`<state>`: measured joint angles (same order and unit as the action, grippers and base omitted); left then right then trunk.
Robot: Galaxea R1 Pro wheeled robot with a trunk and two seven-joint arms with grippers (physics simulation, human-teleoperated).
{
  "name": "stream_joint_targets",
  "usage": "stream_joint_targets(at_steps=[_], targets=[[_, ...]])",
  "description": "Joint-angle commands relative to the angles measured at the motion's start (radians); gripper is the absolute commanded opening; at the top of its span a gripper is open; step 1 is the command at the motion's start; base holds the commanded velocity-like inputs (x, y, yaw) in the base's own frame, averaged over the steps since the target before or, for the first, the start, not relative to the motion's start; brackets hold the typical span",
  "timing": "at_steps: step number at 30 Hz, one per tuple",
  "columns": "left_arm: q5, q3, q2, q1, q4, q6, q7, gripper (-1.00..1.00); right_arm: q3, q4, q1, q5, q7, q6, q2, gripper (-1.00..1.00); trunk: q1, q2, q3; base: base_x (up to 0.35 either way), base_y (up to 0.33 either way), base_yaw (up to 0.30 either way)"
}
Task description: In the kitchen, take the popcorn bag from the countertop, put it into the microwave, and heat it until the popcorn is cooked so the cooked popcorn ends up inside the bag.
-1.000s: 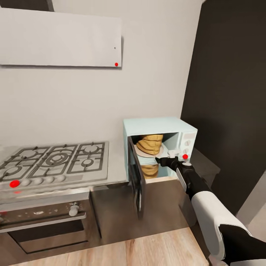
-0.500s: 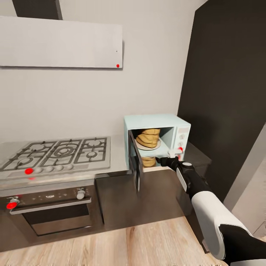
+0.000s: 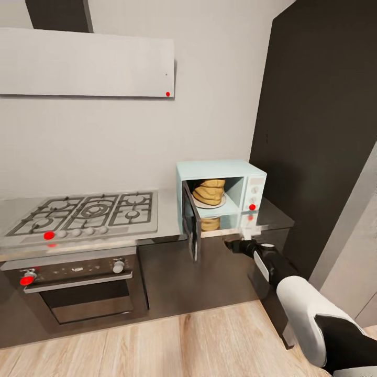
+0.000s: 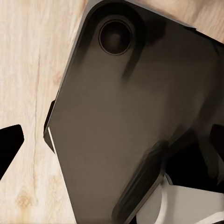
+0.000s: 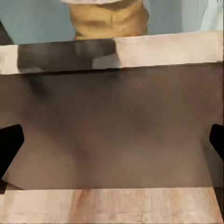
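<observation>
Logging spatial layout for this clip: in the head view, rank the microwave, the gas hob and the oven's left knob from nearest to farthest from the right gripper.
1. microwave, just above the right gripper.
2. gas hob, on the counter's left part.
3. oven's left knob, far left, low.

The crumpled golden-tan paper popcorn bag [image 3: 209, 191] sits inside the small boxy pale mint-blue microwave [image 3: 222, 170], on a pale round plate. The microwave stands at the right end of the smooth pale grey countertop [image 3: 167, 220], against the wall. Its dark glass door [image 3: 191, 226] hangs open over the countertop's front edge.
</observation>
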<state>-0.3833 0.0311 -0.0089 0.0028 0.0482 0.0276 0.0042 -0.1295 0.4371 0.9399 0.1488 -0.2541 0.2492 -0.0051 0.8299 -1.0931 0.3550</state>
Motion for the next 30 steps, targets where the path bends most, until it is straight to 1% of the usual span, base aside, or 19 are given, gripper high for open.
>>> stream_joint_targets(at_steps=[1,3,5,8,9,11,13,15,17,20,21,22,23,25,27,28,30], targets=[[-0.003,0.003,0.0,0.0,0.001,0.002,0.0,1.0,-0.008,-0.025,0.0,0.009,-0.009,0.005,-0.012,1.0,0.0,-0.001,0.001,0.0,0.0,0.0],[-0.003,0.003,0.0,0.0,0.002,0.002,0.0,1.0,-0.008,-0.088,0.0,0.009,-0.009,0.003,-0.032,1.0,0.0,-0.001,0.001,0.0,0.0,0.0],[-0.003,0.003,0.0,0.0,0.001,0.002,0.0,1.0,-0.008,-0.14,0.0,0.01,-0.008,0.003,-0.039,1.0,0.0,-0.001,0.001,0.0,0.0,0.0],[-0.003,0.003,0.0,0.0,0.001,0.002,0.0,1.0,-0.007,-0.289,0.0,0.011,-0.002,-0.001,-0.053,1.0,0.0,-0.001,0.001,0.0,0.0,0.0],[-0.003,0.003,0.0,0.0,0.001,0.002,0.0,1.0,-0.006,-0.352,0.0,0.011,-0.001,-0.013,-0.056,1.0,0.0,-0.001,0.001,0.0,0.0,0.0],[-0.003,0.003,0.0,0.0,0.001,0.002,0.0,1.0,-0.005,-0.431,-0.001,0.01,-0.004,-0.047,-0.059,1.0,0.0,-0.001,0.001,0.0,0.0,0.0],[-0.004,0.003,0.0,0.0,0.001,0.002,0.0,1.0,-0.004,-0.457,-0.014,0.008,-0.005,-0.066,-0.066,1.0,0.0,-0.001,0.001,0.0,0.0,0.0],[-0.004,0.003,0.0,0.0,0.001,0.002,0.0,1.0,-0.003,-0.465,-0.07,0.008,-0.005,-0.073,-0.072,1.0,0.0,-0.001,0.001,0.0,0.0,0.0],[-0.004,0.003,0.0,0.0,0.001,0.002,0.0,1.0,-0.003,-0.468,-0.169,0.01,-0.001,-0.076,-0.074,1.0,0.0,-0.001,0.001,0.0,0.0,0.0],[-0.003,0.003,0.0,0.0,0.001,0.002,0.0,1.0,-0.002,-0.469,-0.275,0.011,0.001,-0.082,-0.075,1.0,0.0,-0.001,0.001,0.0,0.0,0.0],[-0.003,0.003,0.0,0.0,0.001,0.002,0.0,1.0,-0.002,-0.469,-0.324,0.01,0.001,-0.096,-0.075,1.0,0.0,-0.001,0.001,0.0,0.0,0.0],[-0.003,0.003,0.0,0.0,0.001,0.002,0.0,1.0,-0.002,-0.469,-0.36,0.01,0.001,-0.11,-0.075,1.0,0.0,-0.001,0.001,0.0,0.0,0.0],[-0.003,0.004,0.0,0.0,0.001,0.002,0.0,1.0,-0.002,-0.469,-0.422,0.009,0.001,-0.129,-0.075,1.0,0.0,-0.001,0.001,0.0,0.0,0.0],[-0.003,0.004,0.0,0.0,0.001,0.002,0.0,1.0,-0.002,-0.469,-0.487,0.009,0.002,-0.139,-0.074,1.0,0.0,-0.001,0.001,0.0,0.0,0.0],[-0.003,0.004,0.0,0.0,0.001,0.002,0.0,1.0,-0.002,-0.469,-0.53,0.008,0.002,-0.142,-0.073,1.0,0.0,-0.001,0.001,0.0,0.0,0.0],[-0.003,0.004,-0.001,0.0,0.001,0.002,0.0,1.0,-0.002,-0.469,-0.561,0.008,0.002,-0.144,-0.073,1.0,0.0,-0.001,0.001,0.0,0.0,0.0],[-0.003,0.004,-0.001,0.0,0.001,0.002,0.0,1.0,-0.002,-0.47,-0.598,0.007,0.003,-0.145,-0.074,1.0,0.0,-0.001,0.001,0.0,0.0,0.0]])
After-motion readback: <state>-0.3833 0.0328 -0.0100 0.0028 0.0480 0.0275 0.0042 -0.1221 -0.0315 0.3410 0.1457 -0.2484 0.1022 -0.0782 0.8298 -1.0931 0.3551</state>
